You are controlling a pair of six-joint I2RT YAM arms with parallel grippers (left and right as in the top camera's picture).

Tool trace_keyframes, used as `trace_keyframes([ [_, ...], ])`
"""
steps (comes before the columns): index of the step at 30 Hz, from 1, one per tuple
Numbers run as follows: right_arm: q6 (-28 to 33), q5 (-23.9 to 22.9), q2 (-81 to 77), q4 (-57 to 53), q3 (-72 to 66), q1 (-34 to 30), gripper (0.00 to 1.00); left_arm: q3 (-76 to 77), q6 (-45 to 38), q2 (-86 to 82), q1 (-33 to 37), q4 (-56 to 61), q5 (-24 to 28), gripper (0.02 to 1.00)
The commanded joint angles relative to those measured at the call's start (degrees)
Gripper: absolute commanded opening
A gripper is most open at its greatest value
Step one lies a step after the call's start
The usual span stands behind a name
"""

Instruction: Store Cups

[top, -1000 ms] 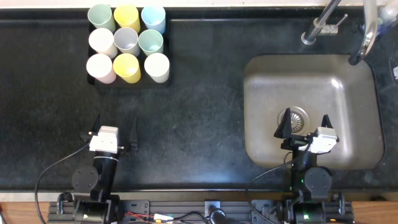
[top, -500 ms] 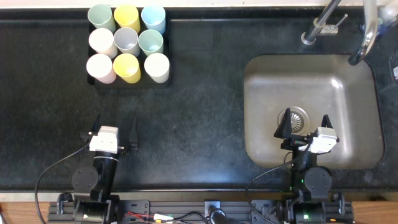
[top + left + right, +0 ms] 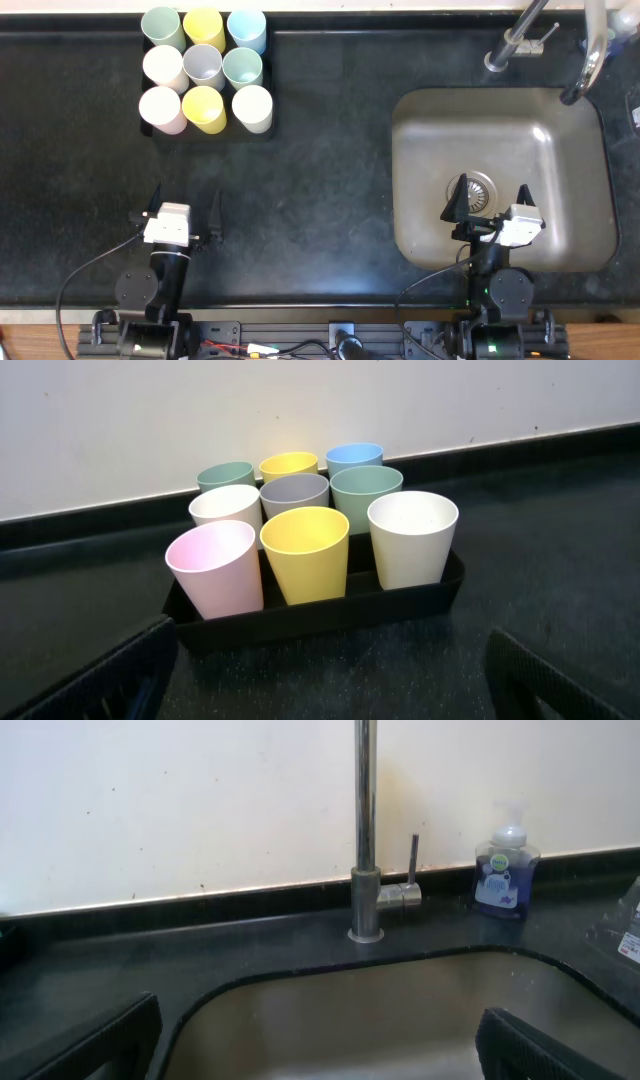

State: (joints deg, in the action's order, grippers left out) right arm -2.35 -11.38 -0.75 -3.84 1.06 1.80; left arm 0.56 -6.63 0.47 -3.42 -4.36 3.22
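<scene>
Hovering low in frame | left gripper (image 3: pixel 187 200) fingers apart, empty | right gripper (image 3: pixel 491 190) fingers apart over sink (image 3: pixel 560 150) | nine cups (image 3: pixel 204 68) packed in black tray (image 3: pixel 320 615), upper left | risk: an entering finger likely nudges neighbouring cups, toppling one.

9 cups (image 3: pixel 204 68) in blk tray (image 3: pixel 215 136)

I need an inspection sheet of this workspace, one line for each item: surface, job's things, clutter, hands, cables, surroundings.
surface: dark speckled countertop with a steel sink set in at the right.
job's things: nine cups upright in a black tray, three rows of three, near the wall.
clutter: a clear plastic item with a white label, right of the sink.
hands: left hand open above the countertop; right hand open above the sink.
cables: a black cable loops beside the left arm's base.
surroundings: faucet, soap bottle, white wall.
</scene>
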Motion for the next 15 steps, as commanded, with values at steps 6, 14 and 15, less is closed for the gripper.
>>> trace_keyframes([
  [6, -0.22, 1.51, 0.55, 0.39, -0.74, -0.22, 0.998, -0.11, -1.01, -0.35, -0.42, -0.2, 0.15, 0.998],
  [14, 0.17, 9.01, 0.55, -0.35, -0.74, -0.24, 0.998, -0.11, -1.03, -0.35, -0.42, -0.2, 0.15, 0.998],
  [15, 0.17, 9.03, 0.55, -0.39, -0.74, -0.24, 0.998, -0.11, -1.03, -0.35, -0.42, -0.2, 0.13, 0.998],
])
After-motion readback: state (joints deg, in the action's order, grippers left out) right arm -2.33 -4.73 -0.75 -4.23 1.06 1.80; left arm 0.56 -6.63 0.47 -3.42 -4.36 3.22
